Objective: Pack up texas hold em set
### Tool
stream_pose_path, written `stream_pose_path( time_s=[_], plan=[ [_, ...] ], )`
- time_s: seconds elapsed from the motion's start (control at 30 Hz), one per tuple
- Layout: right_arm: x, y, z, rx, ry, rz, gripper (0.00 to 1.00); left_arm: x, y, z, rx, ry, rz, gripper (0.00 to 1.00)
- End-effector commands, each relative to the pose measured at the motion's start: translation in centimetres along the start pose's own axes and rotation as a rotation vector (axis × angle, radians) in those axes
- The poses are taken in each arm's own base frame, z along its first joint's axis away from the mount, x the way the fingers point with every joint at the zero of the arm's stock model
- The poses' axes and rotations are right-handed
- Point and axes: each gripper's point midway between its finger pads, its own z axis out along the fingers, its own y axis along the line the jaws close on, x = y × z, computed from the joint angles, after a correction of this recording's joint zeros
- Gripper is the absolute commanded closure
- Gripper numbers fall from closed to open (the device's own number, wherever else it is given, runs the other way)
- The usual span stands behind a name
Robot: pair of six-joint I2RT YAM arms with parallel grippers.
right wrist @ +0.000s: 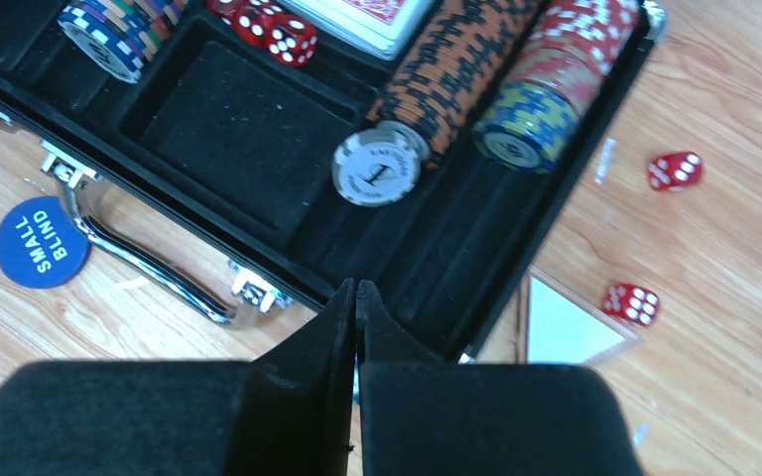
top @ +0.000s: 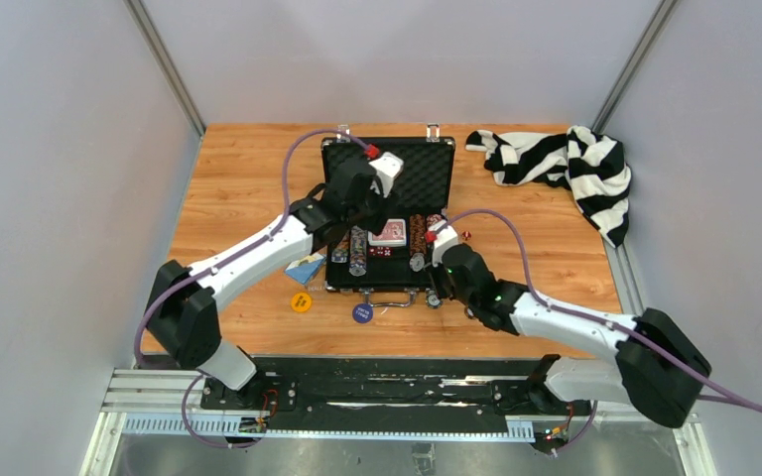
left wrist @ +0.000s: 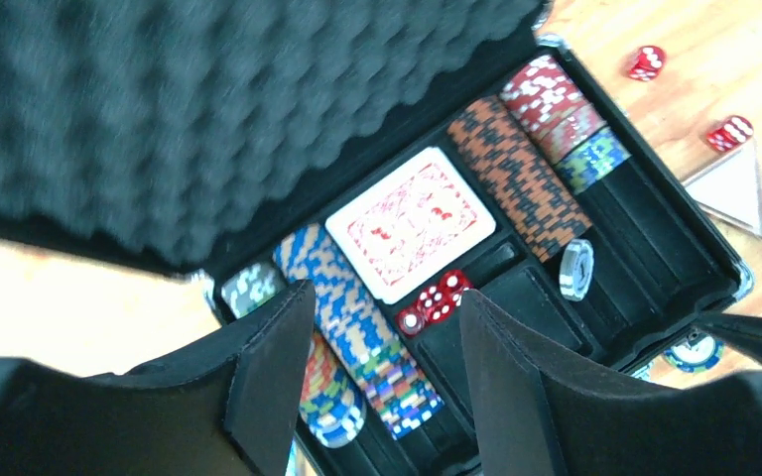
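Note:
The black briefcase (top: 442, 159) lies open in the middle of the table, its foam lid tipped back. Its tray (left wrist: 675, 198) holds rows of poker chips (left wrist: 357, 317), a red-backed card deck (left wrist: 409, 223) and red dice (left wrist: 435, 300). My left gripper (left wrist: 382, 347) hovers open over the left chip rows with nothing between its fingers. My right gripper (right wrist: 355, 293) is shut at the case's front right corner (right wrist: 228, 129); only a pale sliver shows in its slit. Two more dice (right wrist: 675, 171) lie on the wood to the right. A blue "small blind" button (right wrist: 42, 241) sits by the metal handle (right wrist: 149, 268).
A black-and-white striped cloth (top: 566, 164) is bunched at the back right. A yellow button (top: 301, 300) and a blue card box (top: 306, 266) lie left of the case front. A clear plastic piece (right wrist: 566, 327) lies by the right corner. Grey walls enclose the table.

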Motion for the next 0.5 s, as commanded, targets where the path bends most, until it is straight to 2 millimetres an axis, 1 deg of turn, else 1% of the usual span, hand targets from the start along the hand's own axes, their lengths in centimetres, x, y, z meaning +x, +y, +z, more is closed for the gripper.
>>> stream_pose_path(
  time_s=[0.0,0.03,0.07,0.1,0.2,0.27,0.47],
  plan=[
    [-2.0,2.3,1.7,-0.098,-0.017,0.024,0.99,1.7,3.8,-1.7,-0.213,-0.052,-0.273,0.38],
    [-1.8,2.5,2.0,-0.104,-0.007,0.027,0.99,2.7,4.4,-2.3,-0.241,-0.061,-0.317,0.31],
    [-1.6,2.5,2.3,-0.103,0.001,0.027,0.99,3.2,4.8,-2.8,-0.251,-0.081,-0.360,0.21],
    [-1.4,2.5,2.6,-0.098,0.009,0.027,0.99,3.4,4.9,-3.4,-0.238,-0.103,-0.393,0.15],
    [-1.0,2.4,3.4,-0.088,0.029,0.026,0.99,3.6,5.1,-4.4,-0.208,-0.125,-0.398,0.12],
    [-1.1,2.4,3.8,-0.084,0.033,0.027,0.99,3.9,5.1,-4.8,-0.206,-0.121,-0.387,0.12],
    [-0.4,2.0,5.4,-0.058,0.074,0.043,0.99,5.2,5.2,-4.8,-0.219,-0.107,-0.360,0.11]
  ],
)
